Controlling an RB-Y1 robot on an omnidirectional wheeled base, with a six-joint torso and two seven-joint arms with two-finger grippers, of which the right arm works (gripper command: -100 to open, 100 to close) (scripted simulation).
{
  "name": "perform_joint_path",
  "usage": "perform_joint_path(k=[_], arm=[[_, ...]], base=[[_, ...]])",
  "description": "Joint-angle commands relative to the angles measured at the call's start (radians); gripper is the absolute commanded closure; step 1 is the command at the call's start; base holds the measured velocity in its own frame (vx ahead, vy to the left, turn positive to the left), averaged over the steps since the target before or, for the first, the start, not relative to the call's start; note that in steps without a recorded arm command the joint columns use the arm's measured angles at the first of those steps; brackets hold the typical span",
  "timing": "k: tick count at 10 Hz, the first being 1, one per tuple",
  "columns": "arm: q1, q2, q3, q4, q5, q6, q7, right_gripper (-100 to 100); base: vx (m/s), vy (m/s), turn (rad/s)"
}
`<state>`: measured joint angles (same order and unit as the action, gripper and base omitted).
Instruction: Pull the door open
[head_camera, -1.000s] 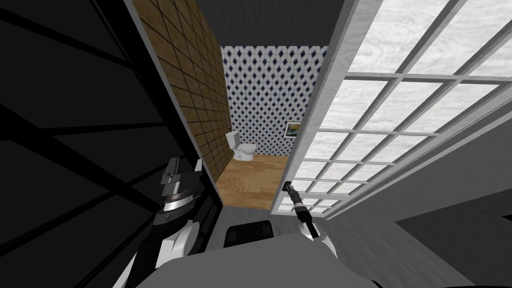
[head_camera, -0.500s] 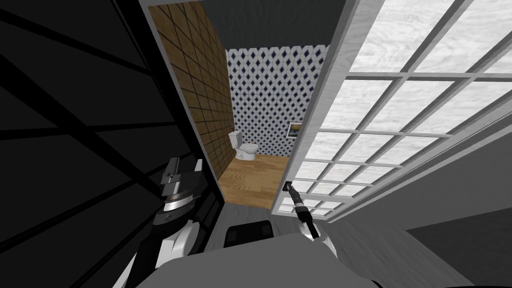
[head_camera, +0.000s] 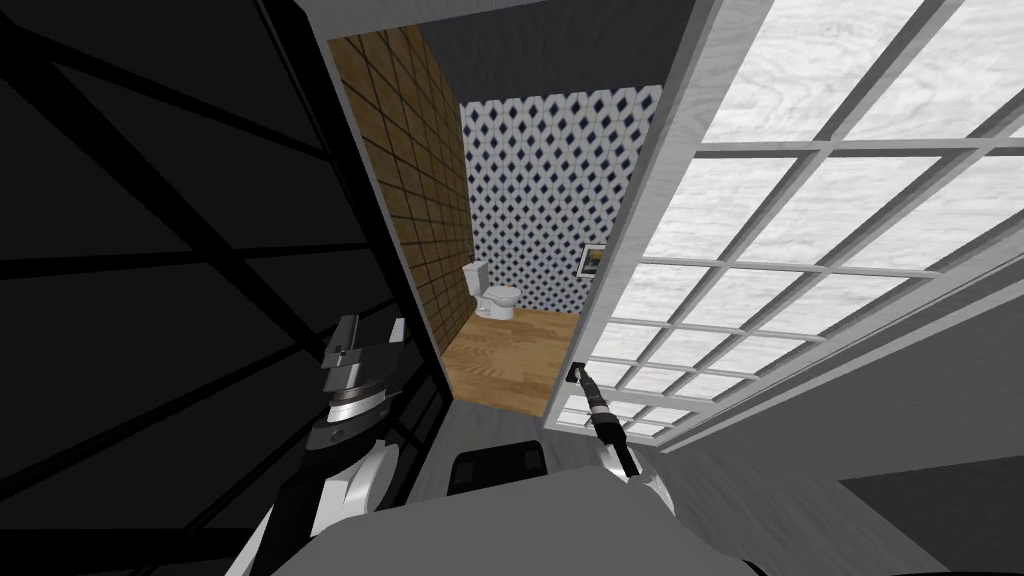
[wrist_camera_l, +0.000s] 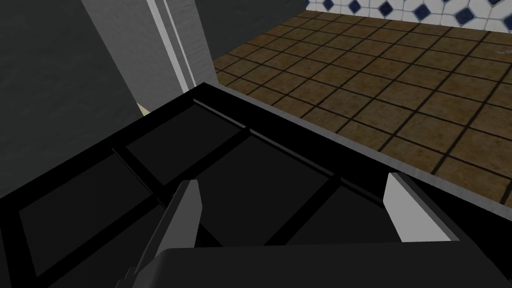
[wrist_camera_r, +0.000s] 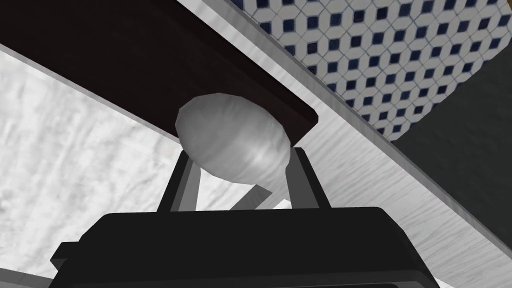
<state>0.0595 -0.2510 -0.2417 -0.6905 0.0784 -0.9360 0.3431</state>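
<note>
Plainly the right tool clamps the pale round knob of the white paned door, which stands ajar; the left tool hangs with fingers apart.

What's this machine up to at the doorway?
A two-armed robot is opening a white, grid-paned door. Its right jaws are clamped on the rounded grey knob at the door's edge. The door stands partly open, showing a room with a toilet and wood floor. The left jaws are open, beside a dark panelled surface.
</note>
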Motion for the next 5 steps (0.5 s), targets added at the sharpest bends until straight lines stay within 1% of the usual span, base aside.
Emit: perform_joint_path(k=[1, 2, 3, 4, 5], arm=[[0.0, -0.001, 0.005, 0.006, -0.028, 0.0, -0.05, 100], [0.0, -0.001, 0.005, 0.006, -0.028, 0.0, -0.069, 100], [0.001, -0.002, 0.009, 0.006, -0.047, 0.002, -0.102, 100], [0.001, -0.002, 0.009, 0.006, -0.047, 0.002, -0.11, 100], [0.001, -0.003, 0.012, 0.006, -0.066, 0.003, -0.149, 100]], base=[[-0.07, -0.028, 0.148], [-0.059, -0.03, 0.071], [-0.052, -0.026, 0.093], [-0.038, -0.016, 0.05], [-0.049, -0.017, 0.096]])
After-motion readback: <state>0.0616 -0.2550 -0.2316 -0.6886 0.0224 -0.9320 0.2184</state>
